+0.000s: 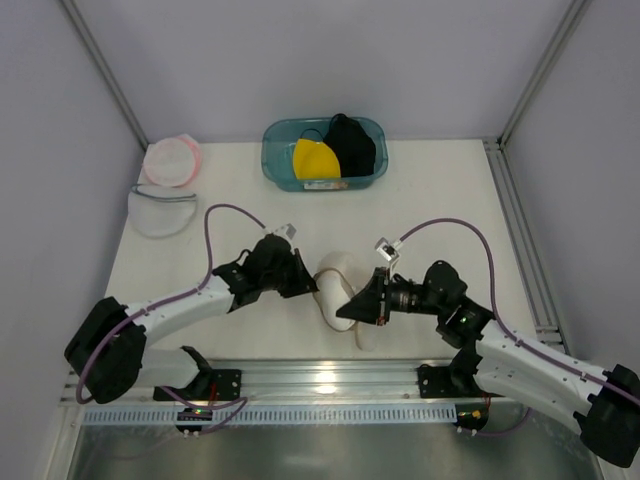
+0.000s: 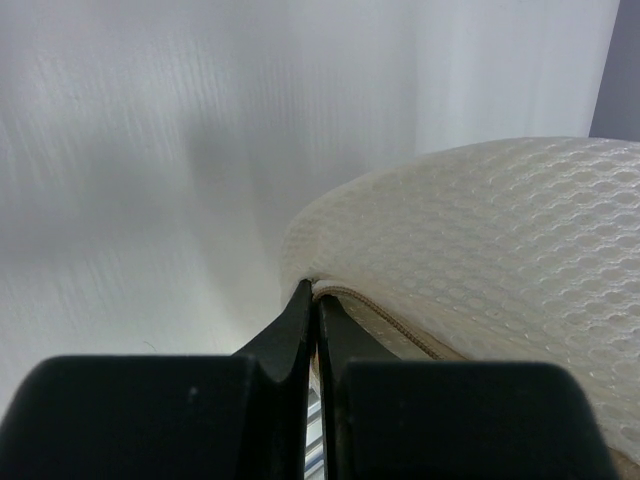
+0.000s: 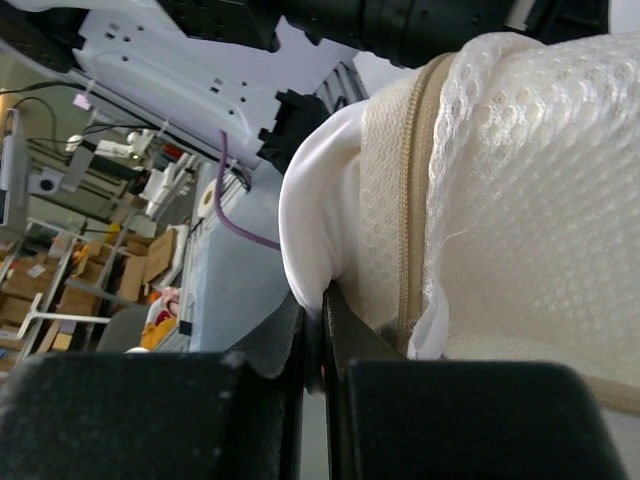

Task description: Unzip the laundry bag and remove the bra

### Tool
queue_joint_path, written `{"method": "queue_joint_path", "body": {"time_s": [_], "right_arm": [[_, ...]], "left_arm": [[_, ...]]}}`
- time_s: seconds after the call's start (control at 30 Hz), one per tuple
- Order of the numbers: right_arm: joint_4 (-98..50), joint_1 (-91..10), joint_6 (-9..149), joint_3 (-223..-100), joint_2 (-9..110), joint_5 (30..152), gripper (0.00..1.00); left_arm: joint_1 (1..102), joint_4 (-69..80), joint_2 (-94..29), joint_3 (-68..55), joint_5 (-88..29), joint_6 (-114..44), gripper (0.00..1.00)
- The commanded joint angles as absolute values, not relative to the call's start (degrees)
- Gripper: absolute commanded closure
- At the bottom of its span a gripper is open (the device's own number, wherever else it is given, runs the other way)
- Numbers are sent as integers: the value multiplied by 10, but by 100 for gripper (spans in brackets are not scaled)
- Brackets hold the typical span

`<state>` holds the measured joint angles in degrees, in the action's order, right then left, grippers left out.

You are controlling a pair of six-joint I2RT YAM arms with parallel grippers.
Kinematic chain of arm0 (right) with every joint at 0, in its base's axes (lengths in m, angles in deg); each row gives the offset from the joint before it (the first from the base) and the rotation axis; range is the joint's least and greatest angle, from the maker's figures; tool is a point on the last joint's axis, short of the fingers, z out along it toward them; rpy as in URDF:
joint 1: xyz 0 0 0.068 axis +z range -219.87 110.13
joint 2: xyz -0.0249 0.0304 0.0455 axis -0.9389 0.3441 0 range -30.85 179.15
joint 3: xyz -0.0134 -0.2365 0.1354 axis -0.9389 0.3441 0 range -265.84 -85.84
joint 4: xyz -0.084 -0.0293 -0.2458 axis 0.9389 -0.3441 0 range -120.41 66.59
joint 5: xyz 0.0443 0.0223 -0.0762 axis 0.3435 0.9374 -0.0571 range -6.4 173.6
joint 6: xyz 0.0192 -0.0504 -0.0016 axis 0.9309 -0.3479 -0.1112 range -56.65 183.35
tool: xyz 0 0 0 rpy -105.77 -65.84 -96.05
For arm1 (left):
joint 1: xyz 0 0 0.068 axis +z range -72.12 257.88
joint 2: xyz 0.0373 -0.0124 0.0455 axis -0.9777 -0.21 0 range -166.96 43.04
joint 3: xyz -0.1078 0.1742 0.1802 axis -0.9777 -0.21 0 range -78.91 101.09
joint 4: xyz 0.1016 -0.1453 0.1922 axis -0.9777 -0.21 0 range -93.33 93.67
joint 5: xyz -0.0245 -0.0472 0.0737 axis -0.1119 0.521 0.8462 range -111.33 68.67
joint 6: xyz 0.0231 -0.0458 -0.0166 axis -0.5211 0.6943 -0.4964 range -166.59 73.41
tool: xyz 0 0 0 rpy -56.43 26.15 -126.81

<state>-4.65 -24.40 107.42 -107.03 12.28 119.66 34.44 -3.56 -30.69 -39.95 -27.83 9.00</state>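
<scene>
While both pinch, left tool and right tool, laundry bag

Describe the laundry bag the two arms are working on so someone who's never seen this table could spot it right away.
Start at the table's near edge, where the two arms meet in the middle. Between the left claw and right claw sits the laundry bag, a round cream mesh pouch with a tan zipper rim. The other pouches, white-and-pink and translucent grey-rimmed, lie far left.

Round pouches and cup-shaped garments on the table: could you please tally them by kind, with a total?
Round pouches: 3 (cream laundry bag, white-and-pink pouch, translucent grey-rimmed pouch)
Cup-shaped garments in the teal bin: 2 (yellow, black)
Total: 5
</scene>
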Motion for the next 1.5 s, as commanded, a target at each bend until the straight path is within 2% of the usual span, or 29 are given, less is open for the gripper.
{"method": "queue_joint_path", "body": {"time_s": [0.0,0.2,0.27,0.3,0.37,0.4,0.57,0.7,0.83,0.97,1.07,1.13,1.27,1.47], "right_arm": [[147,-238,1160,-1067,116,1325,96],[275,-237,1213,-1057,91,1401,96],[222,-237,1194,-1067,77,1389,96],[118,-237,1137,-1091,62,1379,96],[41,-237,1088,-1111,47,1334,96],[-56,-237,1034,-1140,34,1308,96],[-219,-237,952,-1205,33,1151,96],[-357,-237,927,-1256,47,933,96],[-440,-238,927,-1293,90,754,96],[-460,-241,917,-1319,166,667,96],[-439,-268,900,-1341,203,662,96],[-414,-306,888,-1358,235,669,96],[-372,-374,864,-1415,312,720,96],[-341,-430,830,-1581,487,810,96]], "left_arm": [[351,-42,-302,-390,-242,87,100],[351,-43,-307,-385,-241,84,100],[351,-40,-310,-385,-243,85,100],[351,-40,-312,-384,-246,85,100],[351,-37,-315,-385,-248,86,100],[351,-36,-315,-386,-248,86,100],[351,-36,-312,-389,-248,87,100],[350,-41,-306,-393,-248,88,100],[351,-46,-295,-399,-246,90,100],[351,-61,-279,-403,-231,94,100],[351,-70,-272,-406,-226,97,99],[351,-71,-265,-408,-227,98,91],[351,-68,-258,-414,-240,104,86],[351,-60,-250,-424,-246,110,86]]}}
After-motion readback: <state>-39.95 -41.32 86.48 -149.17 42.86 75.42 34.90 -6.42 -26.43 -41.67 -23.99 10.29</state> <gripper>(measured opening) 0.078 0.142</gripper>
